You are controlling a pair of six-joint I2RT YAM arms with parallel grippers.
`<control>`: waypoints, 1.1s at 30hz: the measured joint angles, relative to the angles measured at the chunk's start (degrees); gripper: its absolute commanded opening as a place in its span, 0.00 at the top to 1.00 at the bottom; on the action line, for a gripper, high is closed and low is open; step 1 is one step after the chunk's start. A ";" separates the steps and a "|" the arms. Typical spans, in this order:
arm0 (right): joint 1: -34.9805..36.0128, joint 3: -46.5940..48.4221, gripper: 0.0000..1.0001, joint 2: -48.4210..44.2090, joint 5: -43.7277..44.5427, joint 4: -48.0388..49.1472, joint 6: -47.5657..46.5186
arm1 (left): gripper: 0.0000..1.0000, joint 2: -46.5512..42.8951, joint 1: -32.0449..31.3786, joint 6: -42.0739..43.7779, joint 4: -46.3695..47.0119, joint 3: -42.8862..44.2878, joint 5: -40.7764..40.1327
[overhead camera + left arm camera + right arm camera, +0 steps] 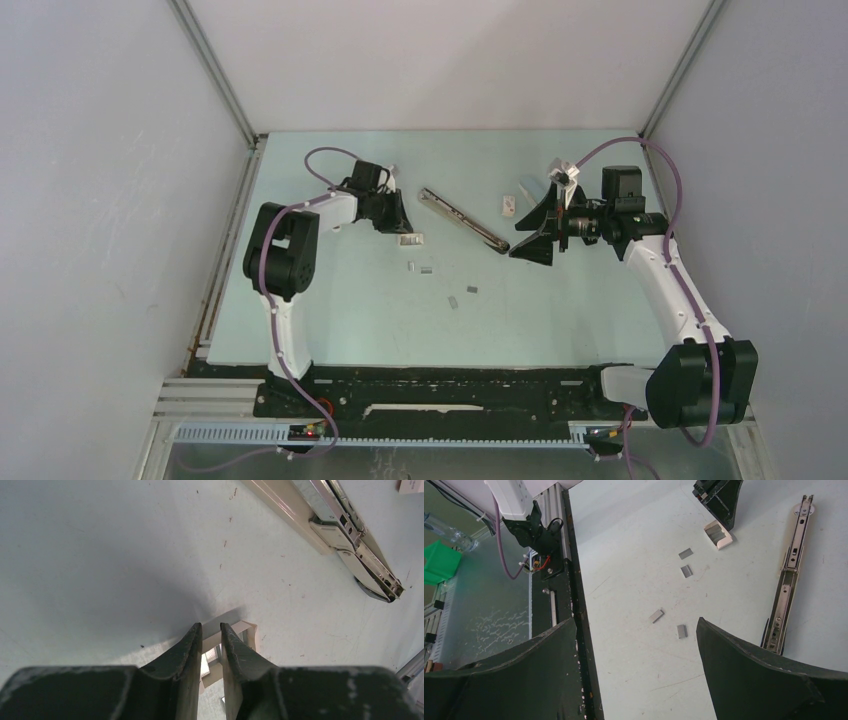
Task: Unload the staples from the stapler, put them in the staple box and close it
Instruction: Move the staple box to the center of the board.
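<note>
The stapler (462,220), long, slim and silver, lies opened out flat on the table's middle; it also shows in the left wrist view (345,525) and the right wrist view (789,575). Several small grey staples (426,268) lie loose in front of it, and also show in the right wrist view (682,631). My left gripper (403,225) hangs just over a small pink-white tray piece (247,630), its jaws a narrow gap apart (211,625) with nothing between them. My right gripper (520,238) is wide open and empty (635,620), right of the stapler's near end.
A small pink-white piece (508,206) and a thin pale strip (527,190) lie behind the stapler. The black base rail (574,580) runs along the near table edge. Grey walls close in both sides and the back.
</note>
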 measured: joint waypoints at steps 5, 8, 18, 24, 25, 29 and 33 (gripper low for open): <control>0.00 0.00 0.00 0.00 0.00 -0.02 0.00 | 0.74 0.00 -0.09 0.00 0.09 -0.02 0.00; 0.00 0.00 0.00 0.00 0.00 -0.02 0.00 | 0.74 0.00 -0.11 0.00 0.24 -0.11 0.07; 0.00 0.00 0.00 0.00 0.00 -0.02 0.00 | 0.74 -0.13 -0.11 0.00 0.83 -0.55 0.28; 0.00 0.00 0.00 0.00 -0.02 -0.02 0.00 | 0.74 -0.39 -0.17 0.00 1.60 -1.20 0.46; 0.00 0.00 0.00 0.00 -0.02 -0.02 0.00 | 0.74 -0.59 -0.20 0.00 1.92 -1.57 0.50; 0.00 0.00 0.00 0.00 -0.02 -0.02 0.00 | 0.74 -1.62 -0.59 0.00 2.86 -3.30 0.55; 0.00 0.00 0.00 0.00 -0.04 -0.02 0.00 | 0.74 -3.43 -0.96 -0.07 3.74 -6.10 0.70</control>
